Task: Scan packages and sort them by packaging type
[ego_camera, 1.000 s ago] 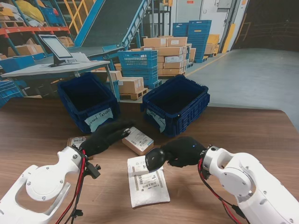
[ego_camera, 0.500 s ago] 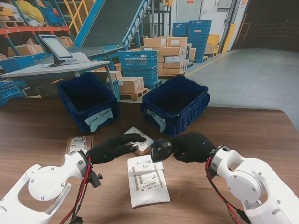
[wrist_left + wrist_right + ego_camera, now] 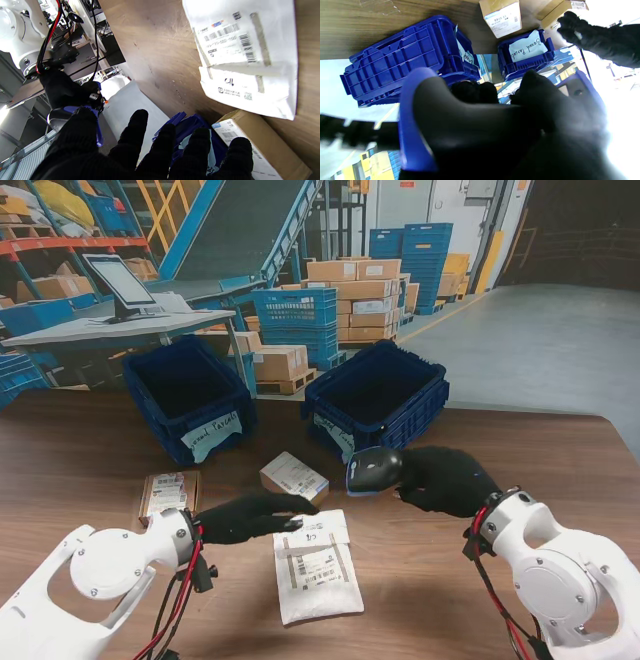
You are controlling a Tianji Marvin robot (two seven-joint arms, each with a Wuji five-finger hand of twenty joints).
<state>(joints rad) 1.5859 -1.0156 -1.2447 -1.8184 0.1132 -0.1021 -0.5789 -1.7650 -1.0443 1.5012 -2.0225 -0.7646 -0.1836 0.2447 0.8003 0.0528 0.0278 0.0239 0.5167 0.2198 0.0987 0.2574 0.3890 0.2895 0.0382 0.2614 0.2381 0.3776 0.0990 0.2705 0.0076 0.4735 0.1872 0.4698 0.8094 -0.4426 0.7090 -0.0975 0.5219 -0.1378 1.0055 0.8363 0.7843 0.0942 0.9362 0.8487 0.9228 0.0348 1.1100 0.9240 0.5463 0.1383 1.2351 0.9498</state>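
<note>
On the brown wooden desk [image 3: 90, 450] stand two dark blue plastic crates [image 3: 375, 402], farther from me. A white plastic mailer bag [image 3: 316, 568] lies flat in the middle, the left hand [image 3: 252, 515] with fingers spread at its far corner. A small cardboard box [image 3: 293, 478] lies just beyond. The right hand [image 3: 445, 478] is clamped on a black-and-blue handheld scanner [image 3: 373, 470].
</note>
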